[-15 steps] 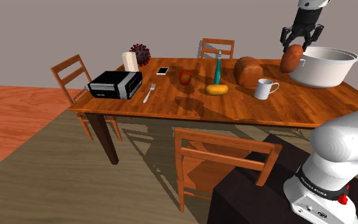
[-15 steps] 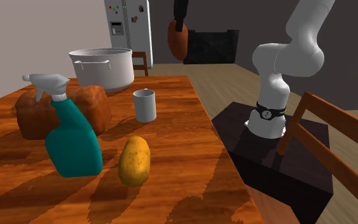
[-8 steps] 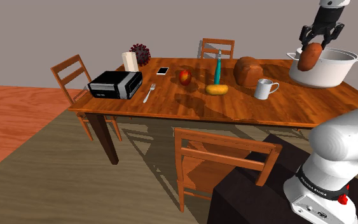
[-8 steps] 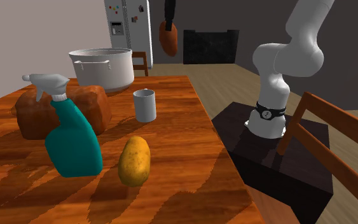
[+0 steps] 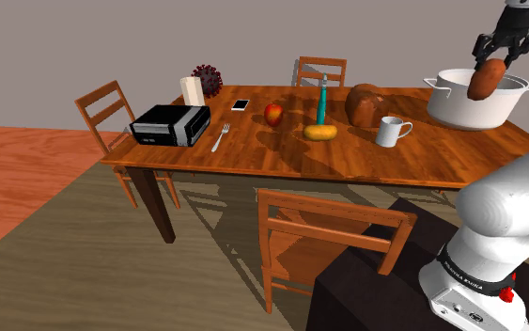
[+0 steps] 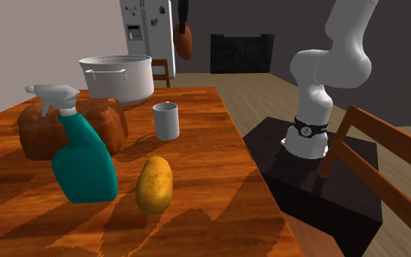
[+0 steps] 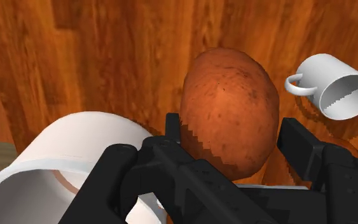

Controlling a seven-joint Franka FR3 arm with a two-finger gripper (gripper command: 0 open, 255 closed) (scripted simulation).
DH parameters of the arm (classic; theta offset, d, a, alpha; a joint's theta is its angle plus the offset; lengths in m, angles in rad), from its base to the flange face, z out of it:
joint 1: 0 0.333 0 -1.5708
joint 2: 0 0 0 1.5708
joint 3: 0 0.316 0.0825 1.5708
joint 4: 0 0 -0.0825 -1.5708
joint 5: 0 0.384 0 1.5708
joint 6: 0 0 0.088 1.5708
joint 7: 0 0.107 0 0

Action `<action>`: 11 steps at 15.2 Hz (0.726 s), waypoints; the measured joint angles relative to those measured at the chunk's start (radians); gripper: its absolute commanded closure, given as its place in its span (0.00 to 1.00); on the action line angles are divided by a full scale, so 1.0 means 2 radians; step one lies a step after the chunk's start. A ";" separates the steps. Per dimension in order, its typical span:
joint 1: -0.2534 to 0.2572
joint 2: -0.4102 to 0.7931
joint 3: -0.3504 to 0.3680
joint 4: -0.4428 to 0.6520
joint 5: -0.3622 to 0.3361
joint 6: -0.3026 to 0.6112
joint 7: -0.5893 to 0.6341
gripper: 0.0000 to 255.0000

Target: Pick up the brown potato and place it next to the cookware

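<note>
The black two-finger hand (image 5: pixel 498 64) is clamped on the reddish-brown oval potato (image 5: pixel 486 81), high above the wooden surface (image 5: pixel 347 155). Below the hand, a large white pot (image 7: pixel 82 137) sits to one side and a white mug (image 7: pixel 336 89) to the other.

Wooden table (image 5: pixel 253 141), grey walls (image 5: pixel 84 38)
Chairs (image 5: pixel 333 235) stand at the table's near side, far side and end; a fridge (image 6: pixel 149 33) beyond it; plank floor (image 5: pixel 112 273) beneath
</note>
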 measured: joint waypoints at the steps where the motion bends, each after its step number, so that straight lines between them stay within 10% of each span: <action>1: -0.002 0.012 -0.013 0.009 0.005 0.004 -0.015 1.00; 11: -0.048 0.203 -0.130 0.176 0.147 -0.008 -0.201 1.00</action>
